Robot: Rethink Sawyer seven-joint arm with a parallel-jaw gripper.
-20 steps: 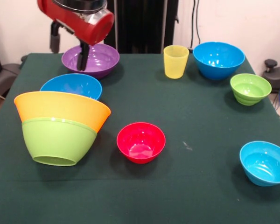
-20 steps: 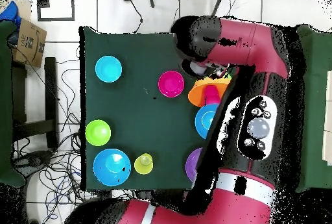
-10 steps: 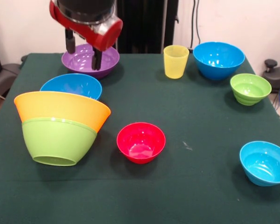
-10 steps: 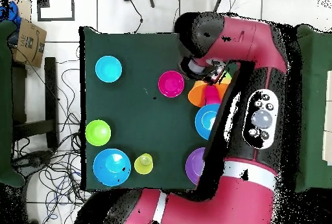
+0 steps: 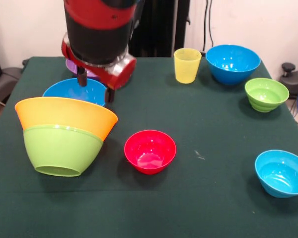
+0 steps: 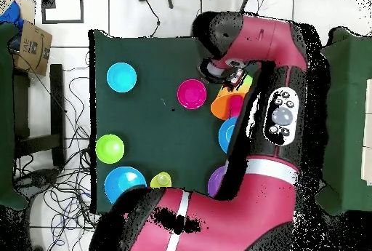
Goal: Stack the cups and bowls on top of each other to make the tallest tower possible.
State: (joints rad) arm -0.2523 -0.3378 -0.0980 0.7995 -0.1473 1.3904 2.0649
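Note:
My gripper (image 5: 96, 87) is open and empty, its two fingers hanging high above the orange and green bowls. In front of a medium blue bowl (image 5: 72, 91) stands the tower: a large orange bowl (image 5: 64, 115) nested over a lime-green bowl (image 5: 59, 148). The red cup (image 6: 236, 106) inside it shows only in the overhead view. The purple bowl (image 5: 69, 64) is mostly hidden behind the arm. The small red bowl (image 5: 150, 150) sits at the table's middle. The yellow cup (image 5: 187, 64) stands at the back.
A large blue bowl (image 5: 232, 62) is at the back right, a ribbed green bowl (image 5: 266, 94) in front of it, and a small blue bowl (image 5: 282, 172) near the front right. The arm (image 6: 276, 117) covers the table's right side in the overhead view.
The arm has come lower and slightly to the right. The gripper now hangs over the orange and green bowls. No bowl or cup has moved.

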